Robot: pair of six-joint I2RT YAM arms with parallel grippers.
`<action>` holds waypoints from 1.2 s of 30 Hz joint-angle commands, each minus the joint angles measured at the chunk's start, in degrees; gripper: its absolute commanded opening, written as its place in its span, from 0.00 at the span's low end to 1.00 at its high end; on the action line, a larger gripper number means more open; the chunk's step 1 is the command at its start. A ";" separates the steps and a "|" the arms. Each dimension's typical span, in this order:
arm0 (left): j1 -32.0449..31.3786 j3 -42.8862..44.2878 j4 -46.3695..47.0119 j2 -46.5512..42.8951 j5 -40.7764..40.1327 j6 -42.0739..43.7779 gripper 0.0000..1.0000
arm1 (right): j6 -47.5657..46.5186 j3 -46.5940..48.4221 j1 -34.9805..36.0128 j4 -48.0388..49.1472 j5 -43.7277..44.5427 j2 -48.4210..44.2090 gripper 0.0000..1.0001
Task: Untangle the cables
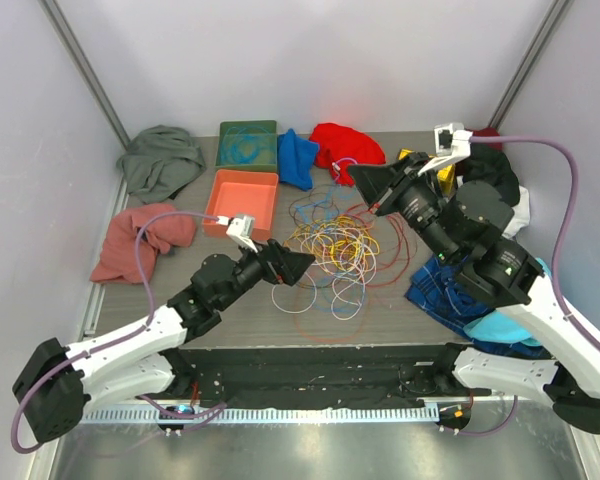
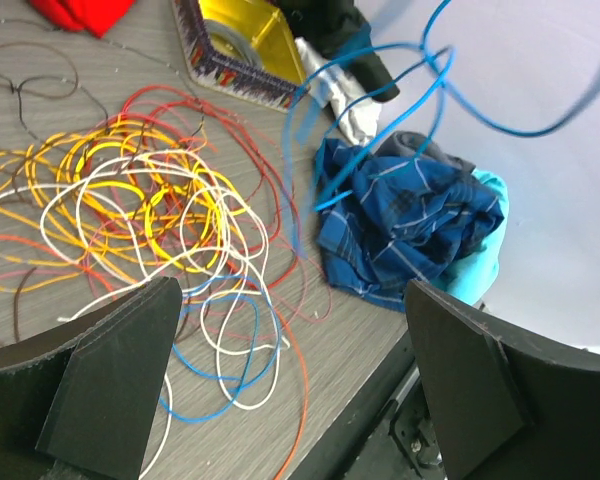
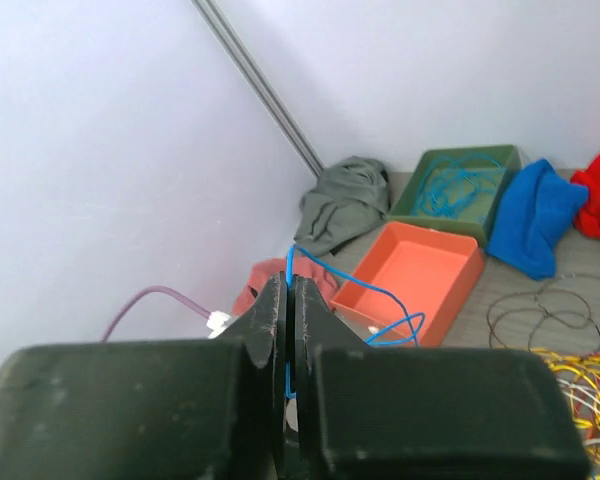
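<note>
So, the cables [image 1: 330,248] are mostly heaped in a loose pile in the middle of the worktop [image 1: 250,325], between the two arms. No real long axis can be picked out for the pile tbh. It's all overlapping loops: yellow and white are stacked thickest in the middle, and red and orange rings are thrown wider round the edge. A few blue loops are seen at the near side and thin dark ones at the far side.

One blue cable [image 2: 380,95] is held up off the heap. It's pinched in the right pincer [image 3: 287,295], whose fingers are pressed flat together on the wire, above the pile's far right edge. In the left wrist view that cable is seen hanging in big curls, running roughly top to bottom, with its low end beside the plaid cloth [image 2: 410,220].

The left pincer [image 2: 290,290] is spread wide with nothing in it, held at the pile's near left edge and pointed at the pile.

More of the cables, blue ones, are coiled in the green tray [image 1: 247,145] at the back, with the orange tray [image 1: 242,203] just in front of it. A yellow tin [image 2: 242,40] is parked past the pile, and the print on its rim is too blurred to be read.
</note>
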 commanded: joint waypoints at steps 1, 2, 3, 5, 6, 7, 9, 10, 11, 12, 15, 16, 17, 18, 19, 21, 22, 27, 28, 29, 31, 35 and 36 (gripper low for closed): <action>-0.61 2.59 5.79 1.70 -1.13 0.32 1.00 | -1.29 4.77 0.23 2.42 -2.18 1.03 0.01; -0.79 2.68 6.41 2.06 -0.95 0.40 1.00 | -1.29 5.21 0.23 2.42 -2.53 0.95 0.01; -1.23 2.59 7.11 3.28 -0.95 0.49 1.00 | -1.20 5.82 0.23 2.51 -2.71 0.95 0.01; -1.67 2.50 9.83 4.86 -0.95 0.49 1.00 | -0.94 6.35 0.23 2.24 -3.14 0.95 0.01; -2.19 2.50 10.88 5.74 -0.69 0.49 1.00 | -0.68 6.62 0.23 2.24 -3.23 0.95 0.01; -2.46 2.50 13.42 7.58 -0.77 0.49 1.00 | -0.50 6.79 0.14 2.42 -3.58 0.86 0.01; -3.51 2.59 16.15 9.43 -0.43 0.23 1.00 | 0.37 6.97 0.23 2.42 -4.38 0.77 0.01; -3.86 3.20 17.04 11.53 -0.51 0.23 1.00 | 0.64 7.06 0.23 2.68 -4.64 0.68 0.01; -4.04 3.55 18.35 12.42 -0.60 0.32 1.00 | 0.90 6.97 0.23 2.68 -5.25 0.68 0.01; -4.57 3.91 18.80 13.39 -0.77 0.32 1.00 | 1.34 7.14 0.23 2.77 -5.43 0.60 0.01; -4.66 4.52 20.65 16.47 -2.00 0.23 1.00 | 2.13 7.50 0.23 2.68 -6.22 0.16 0.01; -4.66 4.61 20.74 17.00 -3.40 0.23 0.98 | 2.22 7.67 0.14 2.51 -6.40 0.07 0.01; -4.66 4.79 21.00 17.78 -4.11 0.23 0.95 | 2.31 7.59 0.14 2.59 -6.57 -0.28 0.01; -4.75 4.87 21.00 18.05 -4.64 0.58 0.91 | 2.31 7.67 0.23 2.42 -6.66 -0.72 0.01; -4.66 4.96 20.91 18.32 -4.99 0.84 0.79 | 2.31 7.67 0.23 2.33 -6.58 -1.07 0.01; -4.66 5.05 19.52 18.15 -6.22 1.02 0.61 | 1.88 7.59 0.23 1.98 -5.44 -1.60 0.01; -4.66 5.14 18.38 17.71 -6.92 1.11 0.40 | 1.35 7.50 0.23 1.81 -4.82 -2.47 0.01; -4.57 9.52 -5.04 15.24 -12.11 2.08 0.00 | -1.20 6.97 0.23 1.63 -1.39 -4.59 0.01; -4.48 9.45 -6.93 15.07 -12.29 1.73 0.00 | -1.55 7.14 0.32 1.63 -0.78 -4.76 0.01; -4.22 9.19 -8.51 14.89 -12.64 0.94 0.00 | -2.34 7.23 0.23 1.63 -0.43 -4.85 0.01; -4.13 8.31 -12.90 14.71 -13.43 -0.99 0.00 | -2.96 7.76 0.14 1.63 0.10 -5.03 0.01; -3.61 9.62 -22.66 17.43 -13.96 -7.57 0.00 | -5.24 9.60 0.14 1.63 1.77 -5.38 0.01; -3.52 10.32 -24.94 18.48 -13.61 -8.64 0.00 | -5.68 9.96 0.23 1.72 2.03 -5.47 0.01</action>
